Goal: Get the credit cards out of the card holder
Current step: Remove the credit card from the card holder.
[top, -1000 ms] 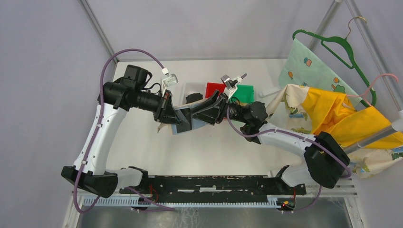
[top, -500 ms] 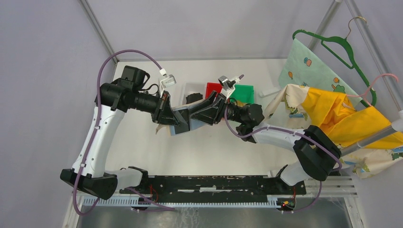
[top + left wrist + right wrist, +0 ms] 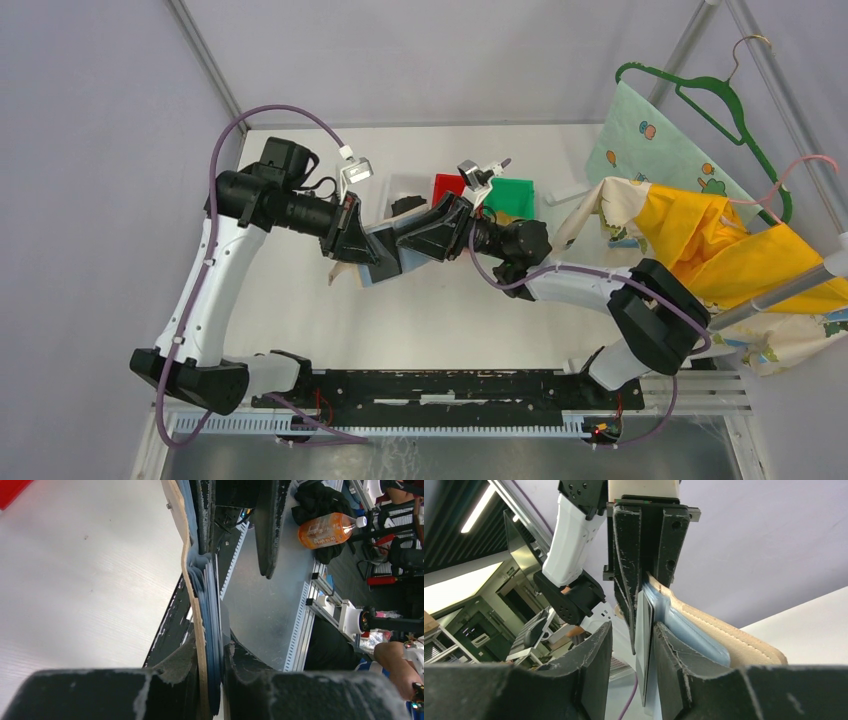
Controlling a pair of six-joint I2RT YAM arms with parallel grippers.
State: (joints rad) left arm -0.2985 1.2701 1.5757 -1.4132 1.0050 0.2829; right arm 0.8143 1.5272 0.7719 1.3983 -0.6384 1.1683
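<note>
The left gripper [image 3: 207, 652] is clamped on the card holder [image 3: 199, 625], lifted above the middle of the worktop [image 3: 440, 320]. The right gripper [image 3: 630, 630] straddles the credit cards [image 3: 643, 625] poking out of it, its fingers apart and not yet pinching. No card seems to be out so far.

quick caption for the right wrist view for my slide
Right gripper, jaws open, straddles a credit card protruding from the tan card holder clamped by the left gripper
</note>
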